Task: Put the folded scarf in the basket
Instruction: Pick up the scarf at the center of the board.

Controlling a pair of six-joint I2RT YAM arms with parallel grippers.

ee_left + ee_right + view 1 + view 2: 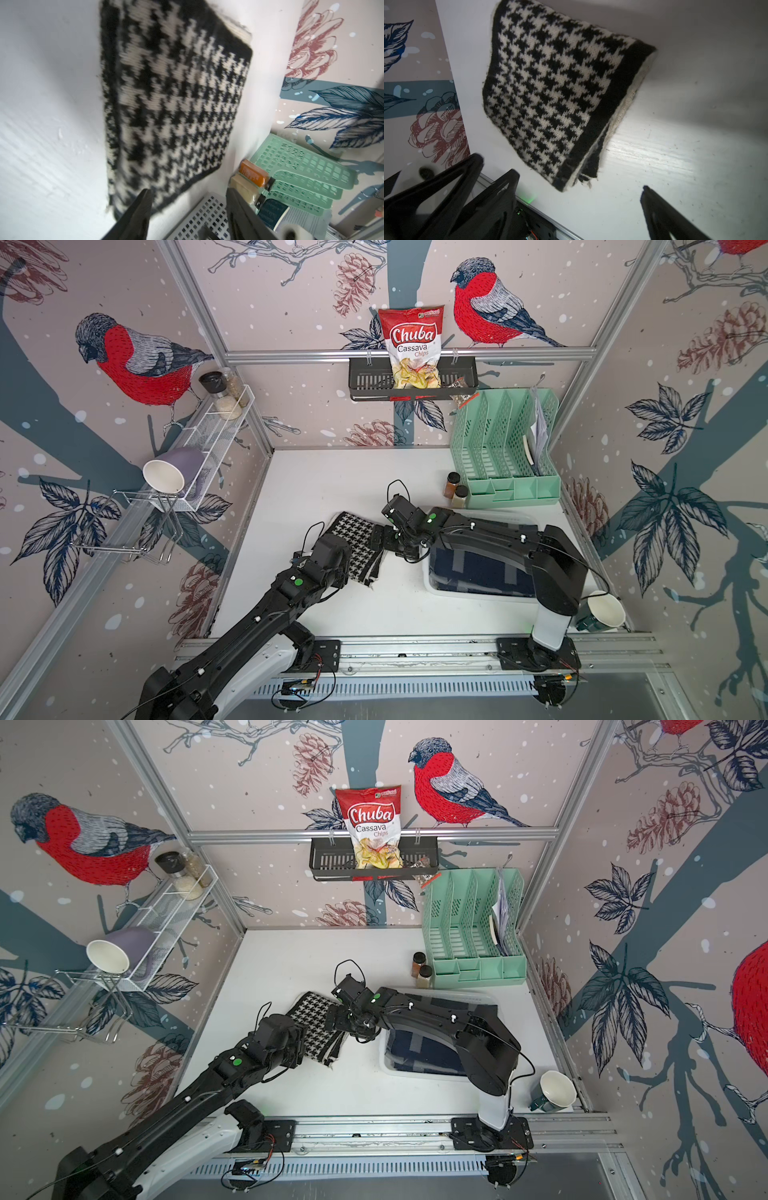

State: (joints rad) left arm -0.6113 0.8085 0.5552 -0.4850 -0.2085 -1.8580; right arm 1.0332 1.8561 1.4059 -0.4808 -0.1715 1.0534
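The scarf [353, 535], black-and-white houndstooth and folded into a rough square, lies flat on the table [332, 481], outside the basket [432, 585] and just to its left in both top views. The basket sits under the right arm and holds a dark blue cloth [478, 572]. The left gripper [190, 209] hangs over the scarf's near edge. In the left wrist view its 2 fingers [143, 207] stand apart with nothing between them, their tips above the cloth's border, though blur hides whether they touch it. The right gripper [577, 193] is at the scarf's side nearest the basket, its jaws spread wide and empty. The scarf's layered, frayed corner lies on the table between and beyond them. Neither gripper holds the scarf. Behind the basket stands a mint organiser [505, 485] with papers in its rightmost slot, and 2 jars [456, 489] stand just beside its front left corner. A green mug [602, 612] stands upright at the table's near right corner. On the back wall a black shelf [365, 381] carries a chips bag [411, 344]. On the left wall a white wire rack [216, 427] carries a lilac mug [174, 472] on its side.
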